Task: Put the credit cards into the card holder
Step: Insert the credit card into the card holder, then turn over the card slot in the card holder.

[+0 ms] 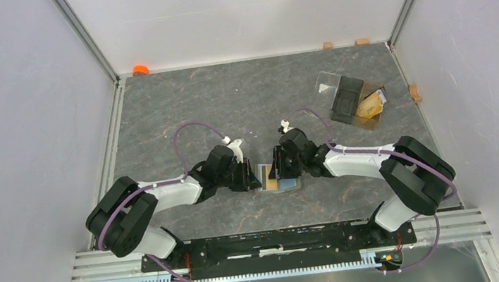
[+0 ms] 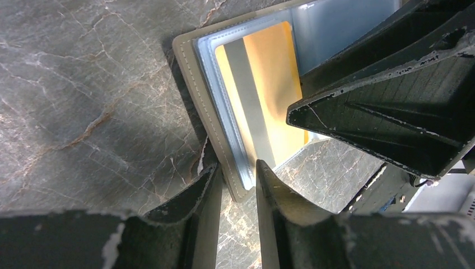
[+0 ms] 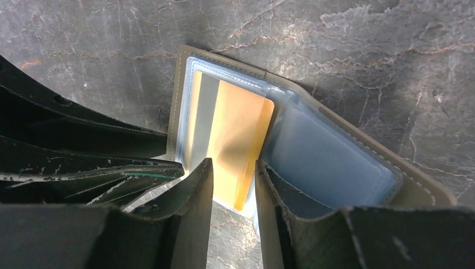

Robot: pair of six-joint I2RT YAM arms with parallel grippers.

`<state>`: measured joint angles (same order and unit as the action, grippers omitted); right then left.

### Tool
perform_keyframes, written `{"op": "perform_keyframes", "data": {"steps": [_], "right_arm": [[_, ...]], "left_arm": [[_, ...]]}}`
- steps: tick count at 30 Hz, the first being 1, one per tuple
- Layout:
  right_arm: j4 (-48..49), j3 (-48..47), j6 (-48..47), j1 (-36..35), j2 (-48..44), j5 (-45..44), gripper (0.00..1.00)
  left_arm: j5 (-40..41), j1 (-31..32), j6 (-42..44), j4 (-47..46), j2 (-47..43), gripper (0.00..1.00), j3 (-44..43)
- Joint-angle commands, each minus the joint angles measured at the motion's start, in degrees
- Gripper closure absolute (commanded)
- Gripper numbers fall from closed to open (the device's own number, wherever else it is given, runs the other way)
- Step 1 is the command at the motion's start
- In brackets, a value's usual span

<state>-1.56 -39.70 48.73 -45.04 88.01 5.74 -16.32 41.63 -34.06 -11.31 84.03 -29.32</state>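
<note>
card (image 3: 235,123) part in holder (image 3: 330,157); left tool (image 2: 236,168) straddles holder edge, right tool (image 3: 234,165) over card, both part open, grip unclear; next: push card in.

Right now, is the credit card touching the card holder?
Touching. Right wrist view: the credit card sits partly tucked inside the card holder, under its clear sleeve.

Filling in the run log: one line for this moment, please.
card holder: open | credit card: partly in its sleeve | left fingers: open at holder's edge | right fingers: open astride card
</note>
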Motion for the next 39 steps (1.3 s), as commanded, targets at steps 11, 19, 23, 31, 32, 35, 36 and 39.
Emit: {"op": "perform_keyframes", "data": {"steps": [11,19,23,31,32,35,36,39], "right_arm": [[-11.68,-7.88,-7.42,-1.39,-6.22,-9.75,0.51],[-17.83,-4.7,-7.65,0.5,-11.68,-11.52,0.51],[-16.61,-1.87,-7.08,2.05,-13.83,-10.33,0.53],[-15.69,0.19,-6.54,3.07,-14.23,-8.71,0.61],[-15.58,0.3,-6.47,3.11,-14.22,-8.64,0.61],[-15.45,0.41,-6.49,3.22,-14.22,-8.55,0.63],[-15.27,0.42,-6.46,3.21,-14.25,-8.55,0.63],[-14.73,0.67,-6.38,3.2,-14.19,-8.11,0.65]], "left_arm": [[0.01,0.12,-2.1,-0.12,-3.35,0.52,-0.71],[2.66,0.12,-1.69,2.16,-3.48,0.49,-2.73],[2.58,0.12,-1.45,2.28,-1.65,0.49,-3.65],[2.16,0.1,-1.71,1.91,-0.94,0.51,-3.72],[2.16,0.12,-1.72,1.91,-0.94,0.51,-3.71],[2.07,0.11,-1.72,1.91,-0.86,0.51,-3.7],[2.03,0.12,-1.71,1.91,-0.81,0.51,-3.72],[1.99,0.12,-1.66,1.91,-0.76,0.52,-3.7]]}}
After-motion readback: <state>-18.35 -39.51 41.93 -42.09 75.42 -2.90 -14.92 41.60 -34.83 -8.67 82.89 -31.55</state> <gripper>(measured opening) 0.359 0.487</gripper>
